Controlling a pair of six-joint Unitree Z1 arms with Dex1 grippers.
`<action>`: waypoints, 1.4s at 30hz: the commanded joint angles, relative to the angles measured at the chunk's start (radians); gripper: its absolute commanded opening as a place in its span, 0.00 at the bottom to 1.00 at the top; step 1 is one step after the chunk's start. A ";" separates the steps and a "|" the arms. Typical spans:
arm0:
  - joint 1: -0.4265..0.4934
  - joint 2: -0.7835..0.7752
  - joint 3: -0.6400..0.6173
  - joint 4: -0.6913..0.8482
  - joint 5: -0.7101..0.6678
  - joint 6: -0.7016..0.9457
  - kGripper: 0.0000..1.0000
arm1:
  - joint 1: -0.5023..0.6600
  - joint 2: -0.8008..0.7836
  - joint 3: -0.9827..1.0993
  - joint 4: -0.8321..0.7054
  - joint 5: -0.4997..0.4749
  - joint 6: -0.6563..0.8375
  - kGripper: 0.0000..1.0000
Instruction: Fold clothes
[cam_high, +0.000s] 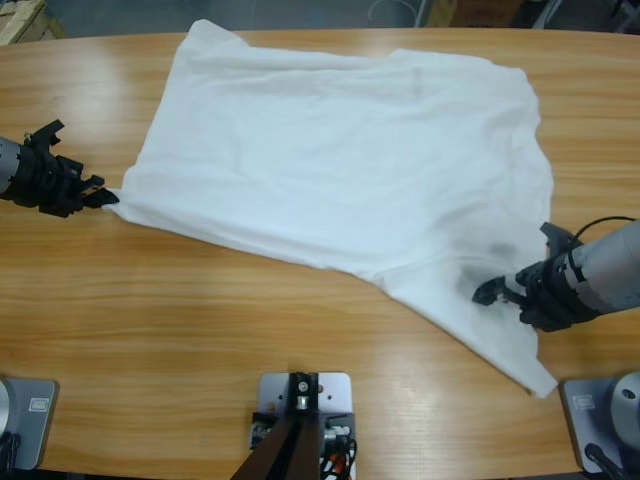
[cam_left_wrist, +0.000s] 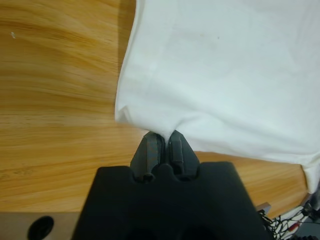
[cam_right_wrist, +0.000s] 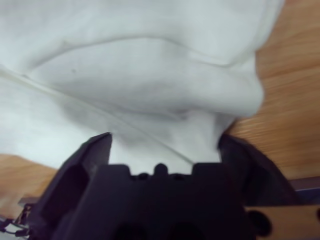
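A white T-shirt (cam_high: 340, 160) lies spread across the middle of the wooden worktop (cam_high: 200, 330), a bit rumpled, with one end trailing toward the near right edge. Over on the left, the left claw (cam_high: 104, 197) is clamped tight on a corner of the fabric, jaws pinched together around the hem. On the right, the right claw (cam_high: 497, 289) has its jaws spread wide, with cloth bunched between them, not squeezed.

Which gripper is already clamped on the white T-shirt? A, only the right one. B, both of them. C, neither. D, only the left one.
D: the left gripper is shut on the T-shirt corner, while the right gripper stands open with cloth between its jaws.
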 joint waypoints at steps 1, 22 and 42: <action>0.011 0.042 0.001 -0.010 -0.012 0.012 0.00 | 0.015 0.016 0.056 -0.068 0.024 0.020 0.00; 0.005 0.056 -0.002 -0.010 -0.013 0.013 0.00 | 0.007 0.038 0.041 -0.026 0.049 -0.083 0.00; 0.005 0.054 -0.002 -0.010 -0.015 0.015 0.00 | -0.116 -0.092 -0.115 0.139 0.027 -0.238 0.00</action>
